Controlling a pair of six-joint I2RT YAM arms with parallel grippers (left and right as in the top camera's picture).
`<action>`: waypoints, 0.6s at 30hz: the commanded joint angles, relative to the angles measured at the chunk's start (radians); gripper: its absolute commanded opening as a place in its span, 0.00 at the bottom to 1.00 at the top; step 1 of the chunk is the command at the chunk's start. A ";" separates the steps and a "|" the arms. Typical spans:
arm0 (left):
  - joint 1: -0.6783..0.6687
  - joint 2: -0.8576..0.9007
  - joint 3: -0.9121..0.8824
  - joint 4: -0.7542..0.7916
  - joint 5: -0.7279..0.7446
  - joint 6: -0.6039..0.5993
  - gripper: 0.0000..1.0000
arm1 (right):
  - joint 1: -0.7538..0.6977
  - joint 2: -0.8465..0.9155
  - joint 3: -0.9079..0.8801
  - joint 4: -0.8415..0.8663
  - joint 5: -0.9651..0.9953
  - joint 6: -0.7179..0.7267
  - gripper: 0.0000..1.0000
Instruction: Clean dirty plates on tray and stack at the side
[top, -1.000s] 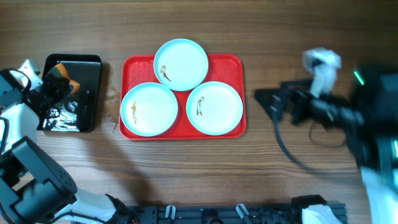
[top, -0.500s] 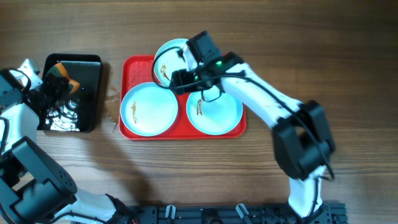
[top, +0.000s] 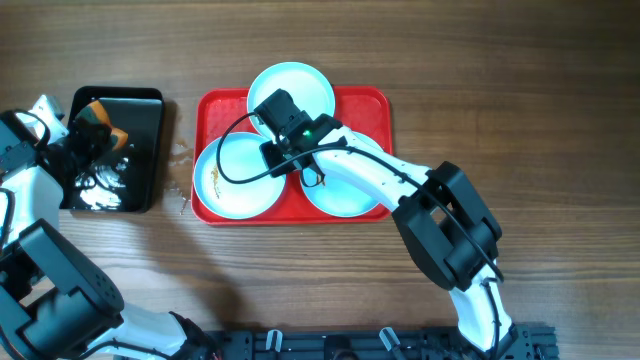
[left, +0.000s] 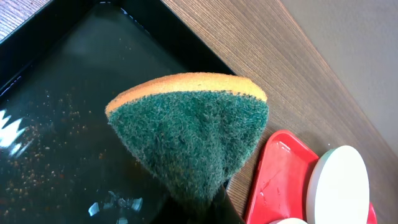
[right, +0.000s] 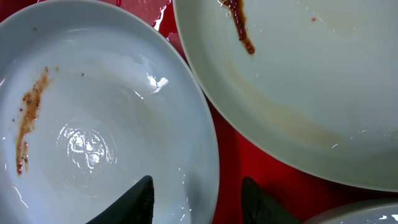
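Right fingers (right: 135, 200) astride plate (right: 93, 112) rim — apparently.

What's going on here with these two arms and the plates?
The left gripper holds a green-and-yellow sponge above the wet black tray. The right gripper is low over the red tray, open, with its fingers on either side of the near-left plate's rim. All three plates sit on that tray, brown smears showing, and none is stacked aside yet.

1. Our left arm sits bent at the left edge; our left pincer (top: 88, 133) clamps a folded sponge (left: 193, 137).
2. Our right arm stretches leftward, elbow bent; our right pincer (right: 199, 190) points down, fingers (right: 134, 199) spread apart.
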 joint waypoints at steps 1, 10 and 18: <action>0.003 0.005 -0.005 0.003 0.008 0.019 0.04 | -0.002 0.007 -0.008 0.026 0.026 0.022 0.45; 0.003 0.005 -0.005 -0.001 0.008 0.019 0.04 | -0.002 0.051 -0.038 0.070 0.026 0.024 0.45; 0.003 0.005 -0.005 -0.001 0.008 0.019 0.03 | -0.002 0.051 -0.038 0.074 0.026 0.021 0.14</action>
